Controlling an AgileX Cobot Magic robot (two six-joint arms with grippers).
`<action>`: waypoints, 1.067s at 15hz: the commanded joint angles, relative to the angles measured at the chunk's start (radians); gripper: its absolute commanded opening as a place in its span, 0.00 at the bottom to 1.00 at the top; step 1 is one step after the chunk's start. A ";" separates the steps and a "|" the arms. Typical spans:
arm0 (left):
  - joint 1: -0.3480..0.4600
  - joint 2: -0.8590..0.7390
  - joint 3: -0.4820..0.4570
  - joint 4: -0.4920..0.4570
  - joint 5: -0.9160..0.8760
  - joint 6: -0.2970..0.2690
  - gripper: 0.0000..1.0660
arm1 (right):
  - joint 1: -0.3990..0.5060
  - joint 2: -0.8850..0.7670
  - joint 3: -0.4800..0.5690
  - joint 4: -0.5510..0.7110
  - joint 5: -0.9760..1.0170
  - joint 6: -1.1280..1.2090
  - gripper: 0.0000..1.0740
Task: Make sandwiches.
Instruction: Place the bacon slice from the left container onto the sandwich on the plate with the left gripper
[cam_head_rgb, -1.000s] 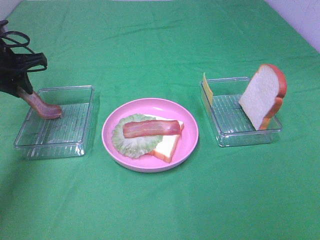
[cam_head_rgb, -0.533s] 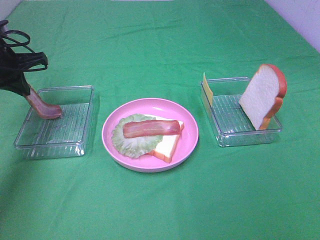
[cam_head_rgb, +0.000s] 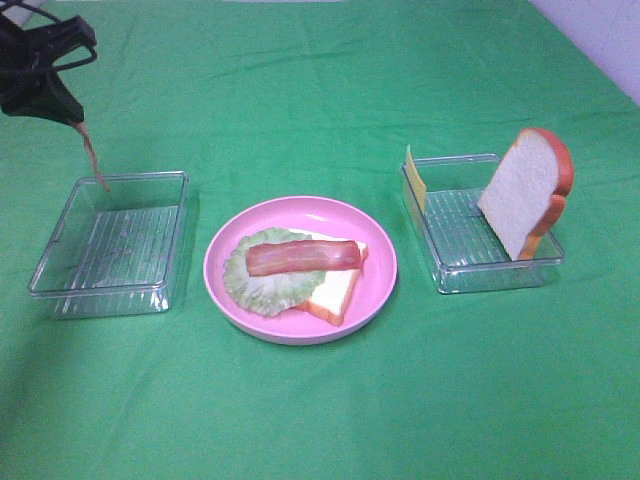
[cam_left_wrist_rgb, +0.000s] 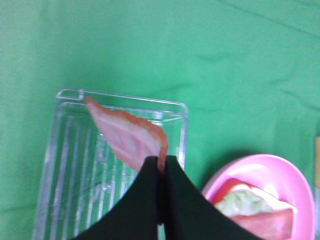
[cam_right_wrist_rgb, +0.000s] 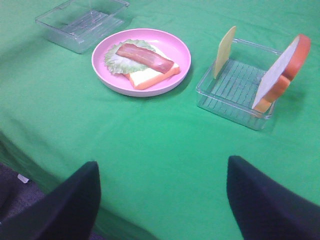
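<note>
My left gripper (cam_head_rgb: 74, 116) is shut on a reddish-brown bacon strip (cam_head_rgb: 92, 158) that hangs above the back left corner of the clear left tray (cam_head_rgb: 110, 296). In the left wrist view the strip (cam_left_wrist_rgb: 127, 135) hangs from the shut fingertips (cam_left_wrist_rgb: 150, 175). On the pink plate (cam_head_rgb: 382, 268) lie a bread slice (cam_head_rgb: 335, 292), lettuce (cam_head_rgb: 260, 287) and another bacon strip (cam_head_rgb: 305, 257). The clear right tray (cam_head_rgb: 452, 272) holds an upright bread slice (cam_head_rgb: 525, 190) and a yellow cheese slice (cam_head_rgb: 414, 178). My right gripper (cam_right_wrist_rgb: 162, 200) is open and empty, well short of the plate.
Green cloth (cam_head_rgb: 320, 400) covers the whole table. In the right wrist view the cloth drops over the table's near edge (cam_right_wrist_rgb: 30, 165). The left tray holds nothing else.
My left gripper has risen and moved back with the bacon strip, lifting it off the left tray's floor until it hangs free. Nothing else has moved.
</note>
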 joint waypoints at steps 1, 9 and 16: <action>-0.061 -0.013 -0.005 -0.164 0.052 0.131 0.00 | 0.000 -0.007 0.003 -0.004 0.004 -0.007 0.64; -0.401 0.013 -0.001 -0.283 -0.116 0.181 0.00 | 0.000 -0.007 0.003 -0.004 0.004 -0.007 0.64; -0.529 0.192 -0.001 -0.286 -0.134 0.184 0.00 | 0.000 -0.007 0.003 -0.004 0.004 -0.007 0.64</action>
